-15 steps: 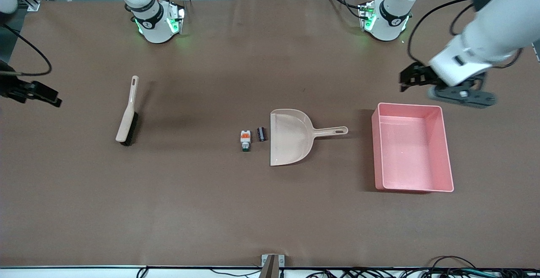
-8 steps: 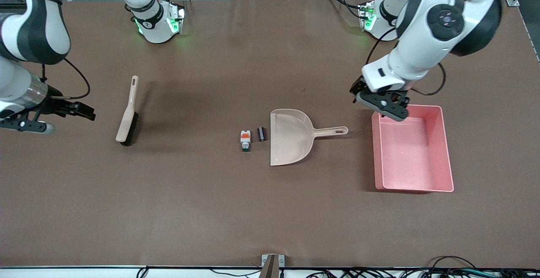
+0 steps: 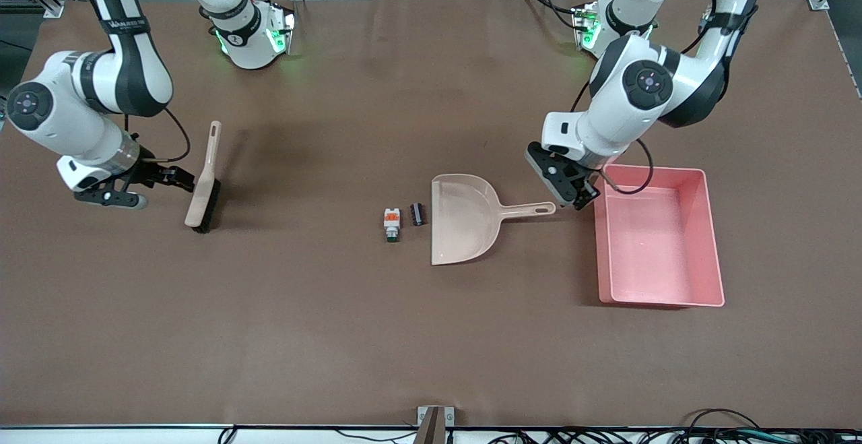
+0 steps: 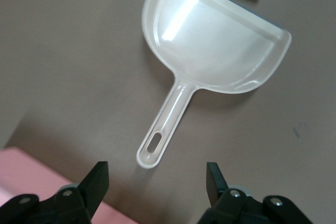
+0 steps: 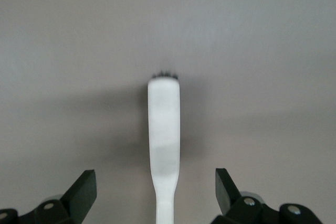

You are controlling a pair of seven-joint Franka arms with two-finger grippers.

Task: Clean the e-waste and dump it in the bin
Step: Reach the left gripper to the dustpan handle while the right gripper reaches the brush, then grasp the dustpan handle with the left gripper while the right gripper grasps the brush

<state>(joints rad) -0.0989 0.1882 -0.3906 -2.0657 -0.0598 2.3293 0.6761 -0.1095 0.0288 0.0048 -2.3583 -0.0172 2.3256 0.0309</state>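
Now, your left gripper (image 3: 578, 196), jaws spread, hangs between the bin (image 3: 714, 242) and the dustpan (image 3: 465, 218) handle; lower it square so the handle tip sits between the fingers. Your right gripper (image 3: 176, 178), also spread, sits beside the brush (image 3: 203, 188); center on its handle before closing. Both e-waste bits (image 3: 404, 220) lie at the pan's mouth. Only the left wrist view confirms the handle lies centred between the fingers (image 4: 94, 182).

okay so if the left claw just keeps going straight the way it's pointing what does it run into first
Most likely the dustpan, at its handle's end. The left claw is open, and the wrist view shows that handle centred between its fingers, just past the pink bin. How much height is left above the handle is unclear.
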